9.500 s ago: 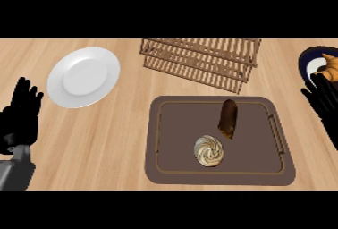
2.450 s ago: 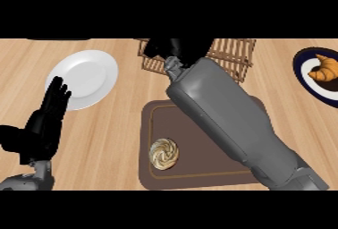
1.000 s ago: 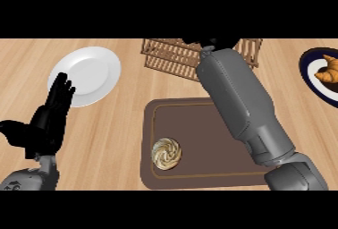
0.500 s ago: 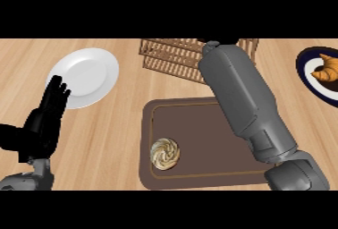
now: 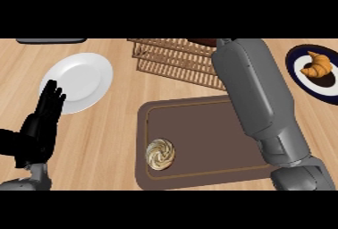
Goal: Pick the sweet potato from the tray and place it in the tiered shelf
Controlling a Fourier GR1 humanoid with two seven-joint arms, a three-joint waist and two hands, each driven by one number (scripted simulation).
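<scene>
Sweet potato (image 5: 201,42) now at tiered shelf (image 5: 178,60); right hand hidden, grip unknowable; left hand (image 5: 40,129) flat open.

- A white plate (image 5: 82,85) sits on the wooden worktop (image 5: 112,134) at the left.
- A swirled pastry roll (image 5: 160,153) lies near the lower left.
- A croissant (image 5: 317,65) rests on a dark blue plate (image 5: 298,76) at the right edge.
- A dark flat item (image 5: 51,40) shows at the top left edge.

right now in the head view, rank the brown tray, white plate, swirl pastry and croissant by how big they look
1. brown tray, largest, though the right forearm hides part of it
2. white plate
3. swirl pastry and croissant: they look about alike, so I won't rank them
</scene>
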